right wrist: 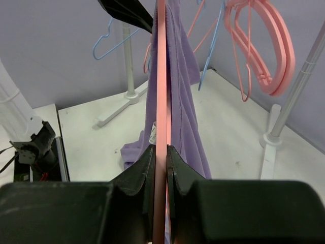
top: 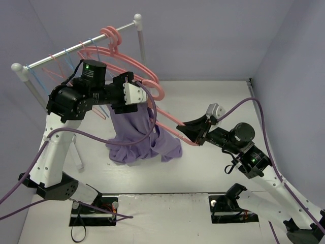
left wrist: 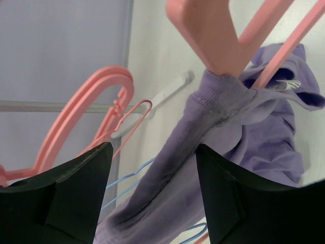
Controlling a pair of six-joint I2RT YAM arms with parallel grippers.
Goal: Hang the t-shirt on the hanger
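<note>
The salmon-pink hanger (top: 159, 91) slants down from the rack side to my right gripper (top: 186, 130), which is shut on its lower end. In the right wrist view the hanger (right wrist: 161, 76) runs straight up from the closed gripper (right wrist: 161, 151). The purple t-shirt (top: 134, 134) hangs from the hanger's upper shoulder and its bottom is bunched on the table. It also shows in the right wrist view (right wrist: 183, 76). My left gripper (top: 147, 101) is open beside the shirt's top. In the left wrist view the gripper (left wrist: 153, 147) has its fingers wide apart, with the shirt's collar (left wrist: 228, 132) draped over the hanger's end (left wrist: 203, 30) beyond them.
A clothes rack with a white rail (top: 76, 50) stands at the back left, with a foot on the table (top: 78, 160). Other salmon hangers (top: 112, 35), thin blue wire hangers (top: 65, 55) and pink-red wire hangers hang on it. Walls close in the back and right.
</note>
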